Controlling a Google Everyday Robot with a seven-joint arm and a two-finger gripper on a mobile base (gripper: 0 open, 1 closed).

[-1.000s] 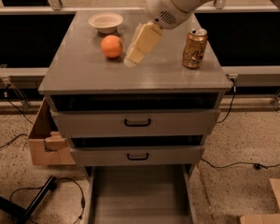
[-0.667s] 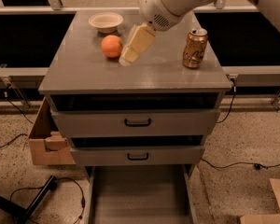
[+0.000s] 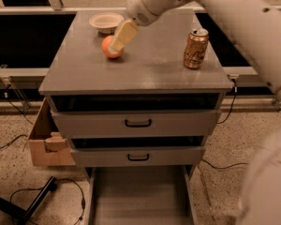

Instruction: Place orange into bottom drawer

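Note:
The orange [image 3: 108, 49] sits on the grey cabinet top [image 3: 150, 64], left of centre, just in front of the bowl. My gripper [image 3: 117, 45] reaches down from the upper right and its cream tip lies over the orange's right side, well above it. The bottom drawer [image 3: 140, 198] is pulled out at the foot of the cabinet, a wide grey tray with nothing visible on its floor. The arm [image 3: 225, 18] crosses the upper right of the view.
A cream-white bowl [image 3: 106, 21] stands at the back left of the top. A gold can [image 3: 195, 48] stands at the right. Two upper drawers [image 3: 138, 123] with black handles stand slightly open. A cardboard box [image 3: 44, 144] and cables [image 3: 47, 191] lie on the floor at left.
My gripper has moved left and down across the cabinet top, from beside the orange to right over it. The orange, bowl and can have not moved.

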